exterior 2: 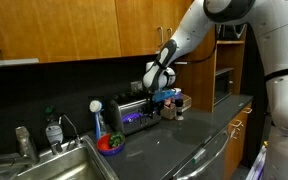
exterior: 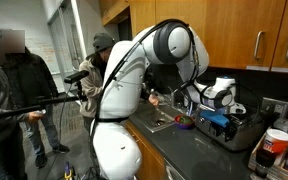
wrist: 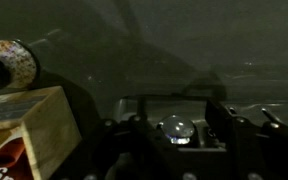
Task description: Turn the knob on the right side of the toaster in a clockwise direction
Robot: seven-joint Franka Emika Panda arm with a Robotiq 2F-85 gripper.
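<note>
Sitting on the dark bench [exterior 2: 189, 140] against the wall [exterior 2: 74, 85], beyond the sink [exterior 2: 56, 165], the silver toaster [exterior 2: 134, 108] is met by the robot arm [exterior 2: 189, 35]; its shiny knob [wrist: 176, 128] shows between the jaws, which stand apart on either side of it.

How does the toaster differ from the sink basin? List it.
The toaster is a box standing on the counter; the sink basin is sunk into it. The toaster sits at the gripper; the sink basin lies apart from it. Both look silvery metal.
</note>
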